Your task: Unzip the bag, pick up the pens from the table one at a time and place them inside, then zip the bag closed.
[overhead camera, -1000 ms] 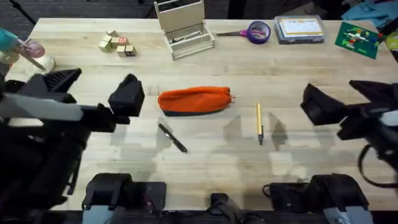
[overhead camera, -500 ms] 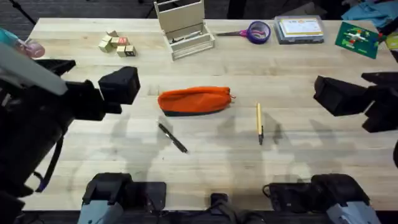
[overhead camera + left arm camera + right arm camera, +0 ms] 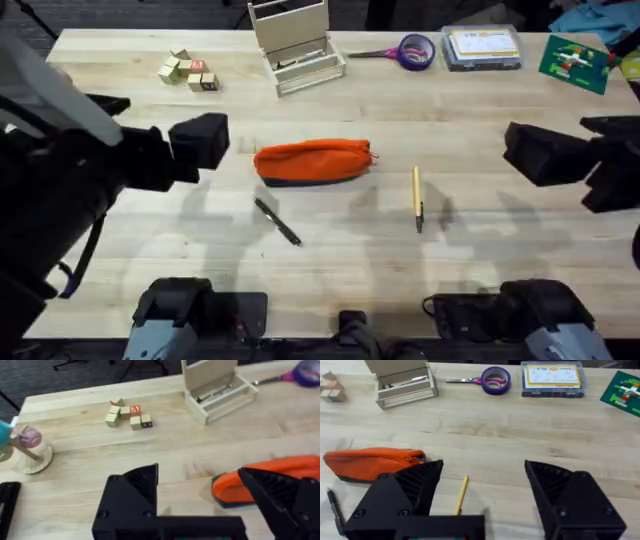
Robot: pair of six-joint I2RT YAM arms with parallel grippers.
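An oblong orange fabric pouch with a dark lower edge [image 3: 313, 161] lies flat near the middle of the pale plank-grain wooden tabletop [image 3: 330, 265], its zipper pull at the end facing the right arm. The zipper looks closed along its top. A slim black pen [image 3: 277, 220] rests at a slant just in front of the pouch, apart from it. A slim tan pen with a dark tip [image 3: 417, 197] lies off the pouch's zipper-pull end, pointing toward the arms' bases, also clear of the fabric.

The left pincer [image 3: 200, 497] hangs above the tabletop beside the pouch's closed end, its black fingers spread apart and holding nothing. The right pincer [image 3: 482, 490] hovers off to the other side, fingers likewise apart and empty, with the tan pen between them in its wrist view.

Along the far edge stand a light wooden tray box [image 3: 295, 45], small wooden blocks [image 3: 190, 70] and purple-handled scissors [image 3: 400, 50].
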